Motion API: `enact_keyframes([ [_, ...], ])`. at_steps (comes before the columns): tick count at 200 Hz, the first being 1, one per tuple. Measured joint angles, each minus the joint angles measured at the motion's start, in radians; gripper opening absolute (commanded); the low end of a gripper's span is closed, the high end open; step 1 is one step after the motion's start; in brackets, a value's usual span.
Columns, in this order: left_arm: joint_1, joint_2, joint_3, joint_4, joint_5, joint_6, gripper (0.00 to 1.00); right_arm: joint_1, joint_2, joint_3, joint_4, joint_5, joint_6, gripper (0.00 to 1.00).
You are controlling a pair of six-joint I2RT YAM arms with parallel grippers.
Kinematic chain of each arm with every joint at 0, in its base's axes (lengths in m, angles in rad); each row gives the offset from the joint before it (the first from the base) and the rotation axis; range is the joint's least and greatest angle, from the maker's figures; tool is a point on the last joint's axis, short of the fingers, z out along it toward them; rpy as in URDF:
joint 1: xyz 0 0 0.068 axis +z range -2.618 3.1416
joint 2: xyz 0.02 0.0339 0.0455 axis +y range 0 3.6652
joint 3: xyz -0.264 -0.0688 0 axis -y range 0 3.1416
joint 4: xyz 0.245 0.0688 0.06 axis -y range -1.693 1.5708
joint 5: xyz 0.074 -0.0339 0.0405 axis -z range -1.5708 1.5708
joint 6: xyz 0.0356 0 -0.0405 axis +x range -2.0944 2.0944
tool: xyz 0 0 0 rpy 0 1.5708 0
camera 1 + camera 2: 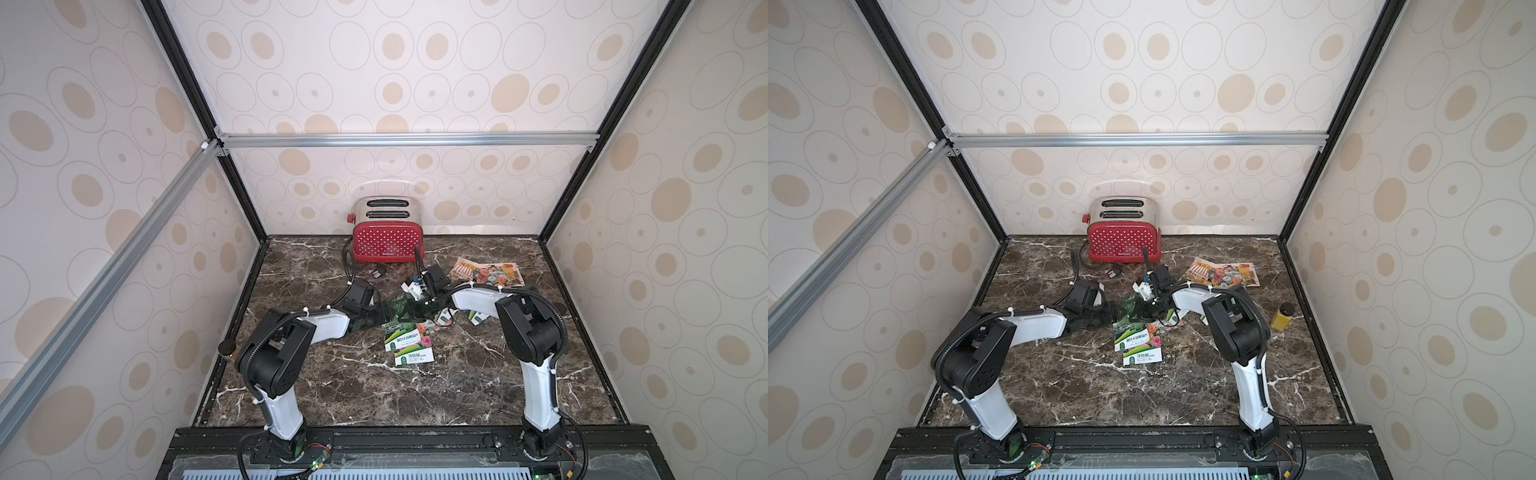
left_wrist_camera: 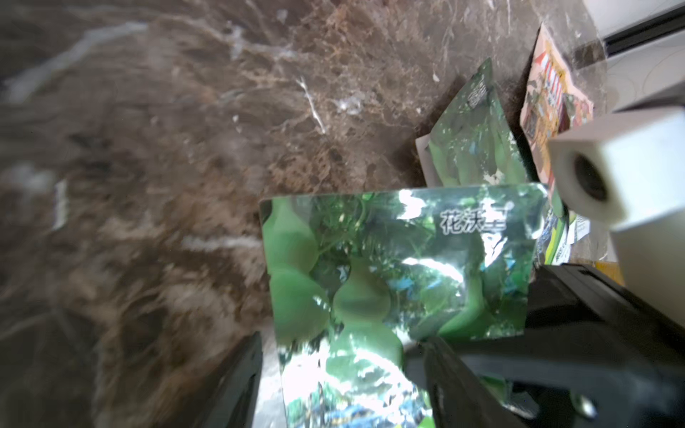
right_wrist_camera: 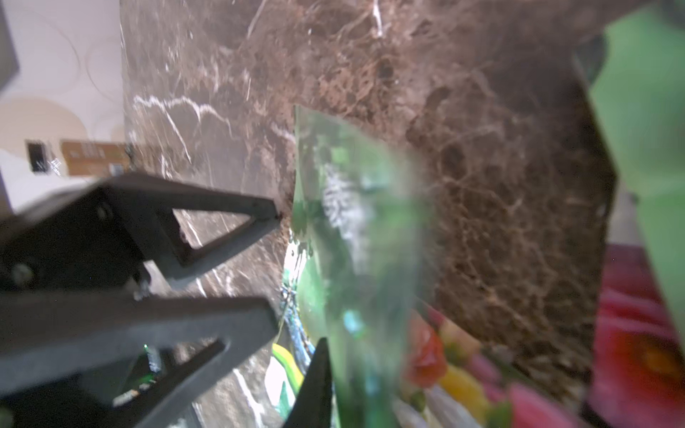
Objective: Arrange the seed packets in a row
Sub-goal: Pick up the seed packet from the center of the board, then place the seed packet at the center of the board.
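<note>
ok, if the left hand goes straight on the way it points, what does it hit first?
The green gourd packet. In the left wrist view it lies across the gap of the left hand, its far edge ahead of the fingertips. Depth is unclear. Past it, marble table and more packets show.

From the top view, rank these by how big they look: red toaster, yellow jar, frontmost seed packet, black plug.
1. red toaster, clearly largest.
2. frontmost seed packet: bigger than the yellow jar, and lies nearer the camera.
3. yellow jar.
4. black plug, smallest.
</note>
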Motion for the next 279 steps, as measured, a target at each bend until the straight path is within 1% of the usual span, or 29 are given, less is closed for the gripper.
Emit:
enact_keyframes([
  [18, 0.009, -0.068, -0.014, -0.092, -0.025, 0.016, 0.77, 0.0, 0.0, 0.027, -0.011, -0.023, -0.003, 0.0],
  [36, 0.033, -0.183, -0.015, -0.177, -0.05, 0.047, 0.78, 0.0, 0.0, 0.058, -0.011, -0.04, -0.003, 0.0],
  [58, 0.113, -0.352, -0.016, -0.237, -0.059, 0.08, 0.76, 0.0, 0.0, 0.096, -0.003, -0.063, 0.02, 0.0],
  [81, 0.205, -0.504, -0.02, -0.3, -0.082, 0.111, 0.77, 0.001, 0.016, 0.146, 0.066, -0.105, 0.109, 0.0],
  [98, 0.243, -0.575, -0.021, -0.349, -0.094, 0.127, 0.76, 0.01, 0.058, 0.214, 0.128, -0.12, 0.187, 0.0],
  [114, 0.269, -0.591, -0.021, -0.383, -0.099, 0.139, 0.76, 0.032, 0.126, 0.312, 0.171, -0.124, 0.249, 0.0],
  [134, 0.303, -0.572, -0.027, -0.419, -0.099, 0.149, 0.78, 0.073, 0.221, 0.456, 0.186, -0.122, 0.301, 0.0],
  [158, 0.382, -0.565, -0.062, -0.438, -0.076, 0.153, 0.78, 0.134, 0.343, 0.647, 0.185, -0.118, 0.357, 0.0],
  [182, 0.447, -0.606, -0.087, -0.461, -0.064, 0.153, 0.8, 0.191, 0.481, 0.863, 0.176, -0.105, 0.394, 0.0],
  [204, 0.473, -0.641, -0.087, -0.468, -0.058, 0.156, 0.79, 0.241, 0.61, 1.053, 0.166, -0.079, 0.418, 0.0],
  [212, 0.477, -0.642, -0.087, -0.468, -0.053, 0.156, 0.79, 0.256, 0.641, 1.089, 0.172, -0.071, 0.432, 0.0],
  [231, 0.482, -0.648, -0.107, -0.463, -0.039, 0.156, 0.8, 0.287, 0.686, 1.106, 0.204, -0.052, 0.468, 0.0],
  [252, 0.501, -0.692, -0.145, -0.478, -0.025, 0.156, 0.81, 0.31, 0.756, 1.155, 0.247, -0.032, 0.519, 0.0],
  [279, 0.53, -0.724, -0.15, -0.484, -0.006, 0.157, 0.81, 0.325, 0.851, 1.232, 0.325, -0.002, 0.602, 0.0],
])
